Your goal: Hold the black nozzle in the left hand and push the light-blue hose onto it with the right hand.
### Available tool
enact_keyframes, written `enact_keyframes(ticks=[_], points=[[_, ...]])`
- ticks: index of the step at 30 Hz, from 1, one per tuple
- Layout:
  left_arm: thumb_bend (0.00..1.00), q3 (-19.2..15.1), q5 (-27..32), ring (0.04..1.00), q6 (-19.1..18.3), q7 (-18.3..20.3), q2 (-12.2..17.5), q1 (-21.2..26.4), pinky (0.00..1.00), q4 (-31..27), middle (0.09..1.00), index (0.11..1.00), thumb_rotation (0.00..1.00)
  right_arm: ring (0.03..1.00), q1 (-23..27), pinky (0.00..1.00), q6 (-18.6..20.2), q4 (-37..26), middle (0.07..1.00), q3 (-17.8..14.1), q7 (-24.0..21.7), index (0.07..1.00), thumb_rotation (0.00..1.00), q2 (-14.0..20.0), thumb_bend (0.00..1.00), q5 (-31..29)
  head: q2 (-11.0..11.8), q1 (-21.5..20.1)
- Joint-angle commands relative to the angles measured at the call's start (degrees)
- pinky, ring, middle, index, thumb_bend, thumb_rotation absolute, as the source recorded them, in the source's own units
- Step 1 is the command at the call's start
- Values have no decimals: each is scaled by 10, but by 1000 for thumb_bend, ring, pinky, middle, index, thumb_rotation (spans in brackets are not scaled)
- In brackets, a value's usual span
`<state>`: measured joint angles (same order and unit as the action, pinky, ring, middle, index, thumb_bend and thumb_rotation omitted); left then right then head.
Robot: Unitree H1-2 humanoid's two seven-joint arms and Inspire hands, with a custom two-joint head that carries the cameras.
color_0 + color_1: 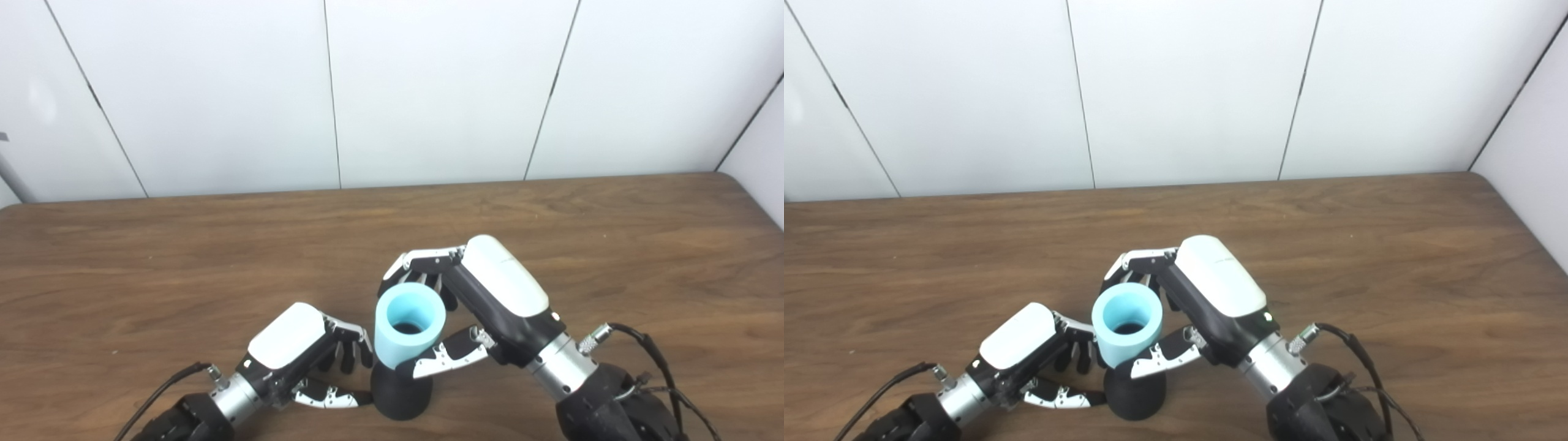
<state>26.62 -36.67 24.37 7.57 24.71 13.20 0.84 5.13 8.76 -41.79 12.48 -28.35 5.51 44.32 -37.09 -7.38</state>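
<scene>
Hose (408, 324), light-blue, short and wide, stood upright on the black nozzle (401, 392) near the table's front edge, open mouth upward, dark bore visible inside. Appeared already seated over the nozzle's narrow top; how deep, hidden by the hose wall. Rested, nozzle's flared base, on the wooden table (184, 257), just below the hose.

Right hand (474, 306) wrapped around the hose: fingers (422, 264) curled behind the far side, thumb (450, 355) pressed on the near lower wall. Grasping the hose, by the look of it. Left hand (306, 349) curled beside the nozzle, thumb (331, 398) reaching to the base and apparently touching it, fingers (349, 343) bent down just left of the hose's lower end. Looked a loose brace rather than a full grip on the nozzle; firm hold or mere contact could not be told.

Judged as the seating step, near its end. To be done well: pressed straight down along the nozzle's axis, hose kept upright, no sideways lean that might cock the soft wall or tip the base. Braced harder from the left before any further push, since a thumb alone might let the nozzle slide. Squeezed only lightly by the right, to avoid ovalling the bore.

Sat close to the near edge, both arms crowded low; little room toward the robot. Left open behind and to either side: broad bare wood up to the white panel wall (429, 92), rounded far-right corner (729, 177) well apart.
</scene>
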Motion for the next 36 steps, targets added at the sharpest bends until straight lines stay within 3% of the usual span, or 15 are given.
enact_keyframes(ticks=[1,18,19,29,33,36], points=[[521,10,-13,518,0,32,8,-15,556,3,534,487,61,328,18,164,-9,-23,457,-5,10,551,0,2,503,0,-1,-1],[521,10,-12,516,-3,35,8,-19,560,-2,528,488,60,318,5,129,-28,-11,435,-3,32,539,0,3,503,20,-2,2],[521,10,-11,516,-3,35,8,-19,560,-3,527,487,60,347,4,128,-28,-9,465,-2,34,510,0,4,510,21,-2,3],[521,11,-12,521,-9,39,9,-20,563,-8,534,488,61,327,1,137,-50,10,435,3,48,540,0,1,505,21,-3,4],[521,10,-11,519,-9,39,8,-20,563,-9,534,487,60,383,1,135,-50,14,495,5,50,482,0,0,517,19,-4,5],[521,9,-11,518,-7,36,7,-20,562,-6,534,487,60,332,1,142,-49,16,445,7,49,536,0,-1,506,18,-4,5]])
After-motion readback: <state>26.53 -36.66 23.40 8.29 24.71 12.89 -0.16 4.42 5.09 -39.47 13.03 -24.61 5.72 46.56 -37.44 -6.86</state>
